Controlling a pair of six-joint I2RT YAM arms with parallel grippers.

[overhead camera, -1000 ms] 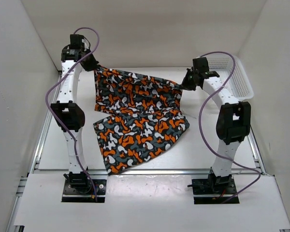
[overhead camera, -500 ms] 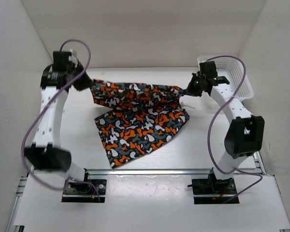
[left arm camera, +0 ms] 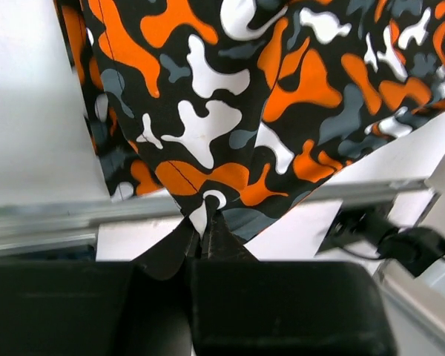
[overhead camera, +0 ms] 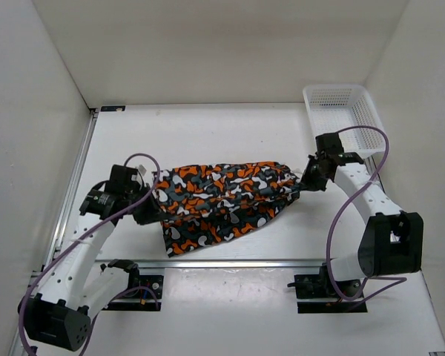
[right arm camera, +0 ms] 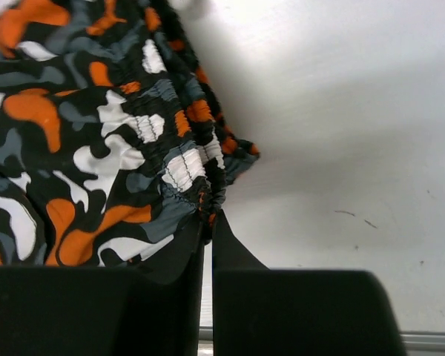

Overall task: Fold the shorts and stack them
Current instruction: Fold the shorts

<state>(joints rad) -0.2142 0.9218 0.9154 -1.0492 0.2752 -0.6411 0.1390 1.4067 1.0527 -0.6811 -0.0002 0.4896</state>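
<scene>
The shorts [overhead camera: 222, 196], in an orange, black, grey and white camouflage print, hang stretched between my two grippers over the near middle of the table, with a lower part trailing on the surface. My left gripper [overhead camera: 153, 211] is shut on the left end of the shorts; the left wrist view shows its fingertips pinching a fabric corner [left arm camera: 205, 211]. My right gripper [overhead camera: 305, 182] is shut on the right end; the right wrist view shows it pinching the gathered elastic waistband [right arm camera: 208, 211].
A white mesh basket [overhead camera: 345, 119] stands at the back right of the table. White walls enclose the table on three sides. A metal rail [overhead camera: 230, 262] runs along the table's near edge, just in front of the shorts.
Both grippers have carried the held edge of the shorts from the back of the table toward the near edge, folding it over the lower part. The arms have lowered.
</scene>
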